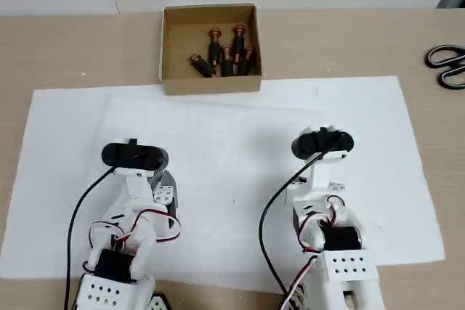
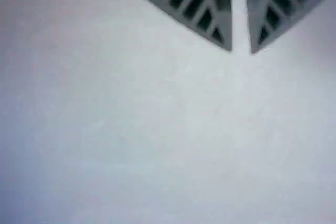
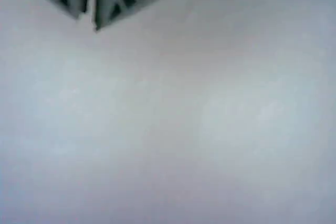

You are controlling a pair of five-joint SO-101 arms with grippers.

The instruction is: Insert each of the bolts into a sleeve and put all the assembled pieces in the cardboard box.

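Observation:
The cardboard box (image 1: 165,43) stands at the far edge of the white paper sheet (image 1: 232,143). Several dark sleeves with copper-coloured bolts (image 1: 226,58) lie and lean together in its right half. The left arm (image 1: 131,208) is folded back near the front of the table, and its grey gripper (image 1: 166,189) points down at the paper. In the left wrist view that gripper (image 2: 241,50) is shut, holding nothing, with bare paper beneath it. The right arm (image 1: 324,205) is folded back too. Its gripper (image 3: 90,22) is shut and holds nothing, just above the paper.
Black-handled scissors (image 1: 447,65) lie on the wooden table (image 1: 73,49) at the far right edge. Each arm's base and cables sit at the front edge of the table. The paper between the arms and the box is bare.

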